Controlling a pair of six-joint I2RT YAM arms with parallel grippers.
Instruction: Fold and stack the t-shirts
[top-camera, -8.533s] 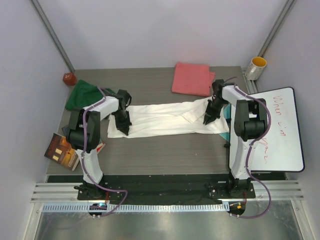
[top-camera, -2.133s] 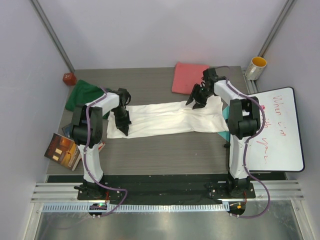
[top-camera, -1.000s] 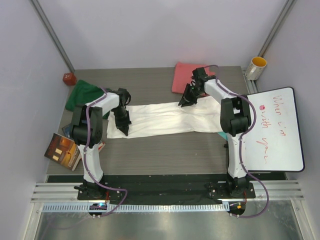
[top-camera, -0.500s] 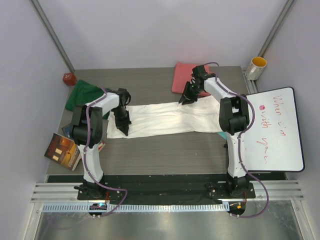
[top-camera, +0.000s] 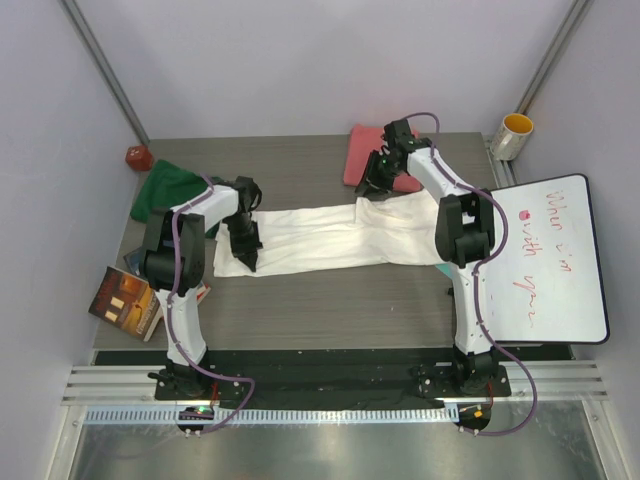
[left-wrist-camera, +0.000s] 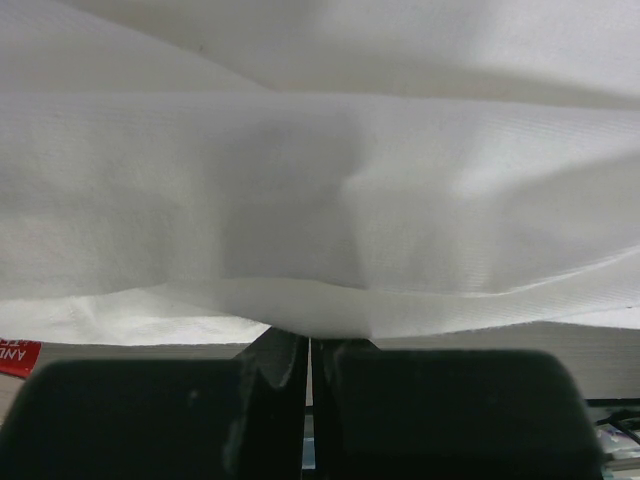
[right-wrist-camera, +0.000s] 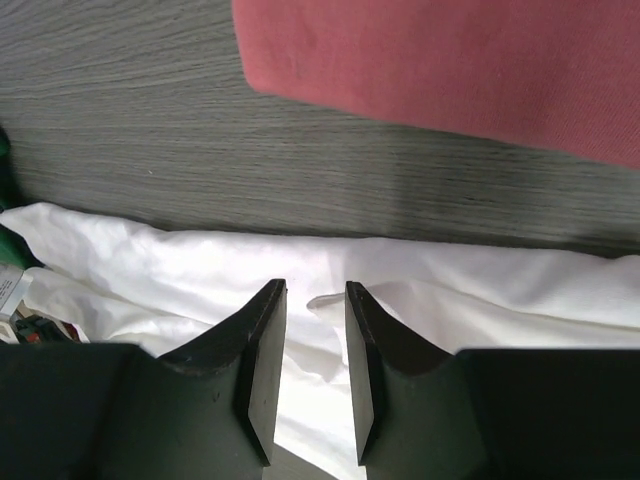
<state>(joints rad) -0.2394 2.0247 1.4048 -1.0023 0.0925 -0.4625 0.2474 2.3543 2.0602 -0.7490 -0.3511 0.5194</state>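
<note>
Bearing readable handwriting (top-camera: 562, 215), whiteboard (top-camera: 560, 300) lies near the white t-shirt (top-camera: 330, 235).

- Spread t-shirt (top-camera: 330, 235) flat on table (top-camera: 300, 300), stretching from left gripper (top-camera: 247, 255) to past right gripper (top-camera: 370, 187).
- Folded t-shirt (top-camera: 365, 150) just beyond right gripper.
- Bunched t-shirt (top-camera: 165, 190) beyond and left of left gripper.
- Books (top-camera: 125, 300) left of left gripper, nearer the arm bases.
- Mug (top-camera: 514, 135) and whiteboard (top-camera: 555, 260) well right of right gripper.

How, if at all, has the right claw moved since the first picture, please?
Yes: the right claw went back and leftward, from the white shirt's end to the coral-pink shirt.
</note>
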